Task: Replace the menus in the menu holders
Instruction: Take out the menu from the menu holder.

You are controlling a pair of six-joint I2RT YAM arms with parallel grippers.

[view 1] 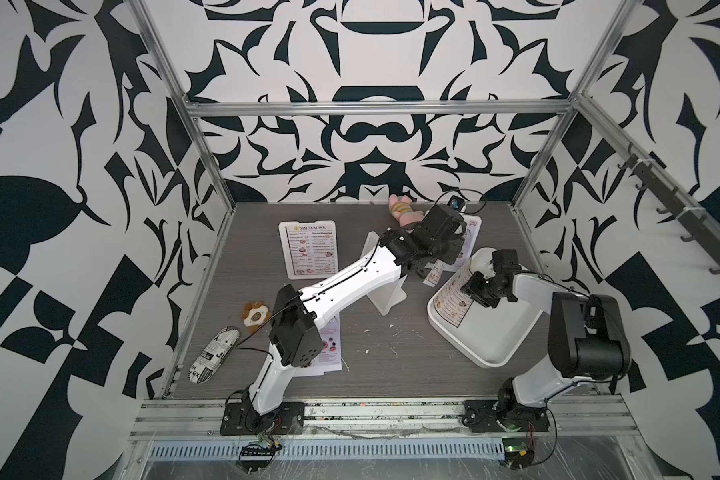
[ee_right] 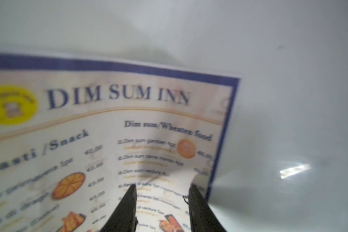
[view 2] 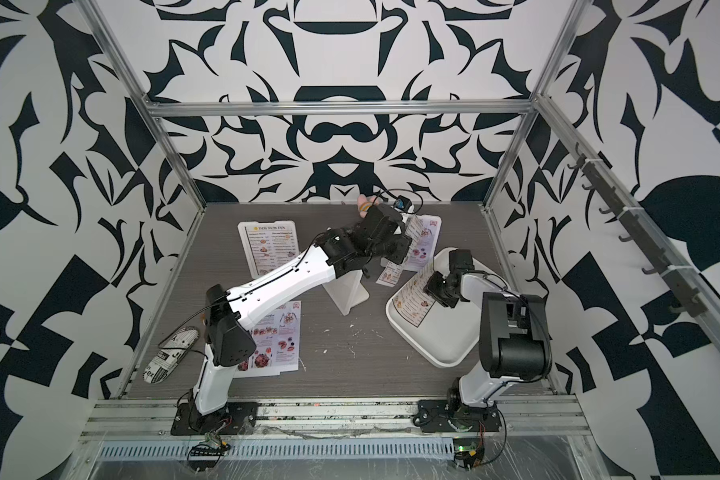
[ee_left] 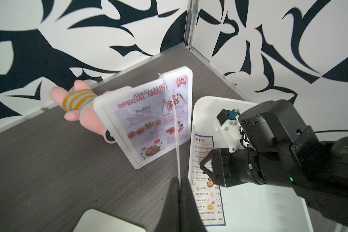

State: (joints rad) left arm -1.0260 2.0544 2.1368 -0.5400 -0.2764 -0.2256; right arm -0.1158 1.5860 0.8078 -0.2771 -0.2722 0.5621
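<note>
My left gripper (ee_left: 180, 179) is shut on a menu sheet (ee_left: 174, 124) seen edge-on, its print unreadable, held up in front of a white menu holder (ee_left: 186, 84) that carries a SPECIAL MENU sheet (ee_left: 149, 124). My right gripper (ee_right: 162, 187) stands open, fingertips down on a DIM SUM INN menu (ee_right: 129, 130) lying in the white tray (view 1: 487, 349); the sheet's edge curls up by one finger. In both top views a second holder (view 1: 308, 249) at the back left shows a DIM SUM INN menu. A third holder (view 1: 387, 291) stands mid-table under my left arm. Another SPECIAL MENU sheet (view 2: 279, 340) lies flat.
A pink plush toy (ee_left: 82, 108) lies by the back wall behind the right-hand holder. A flower-shaped toy (view 1: 256, 316) and a newspaper-print pouch (view 1: 215, 357) lie near the left edge. Small crumbs dot the table between the arms. Metal frame posts stand at the corners.
</note>
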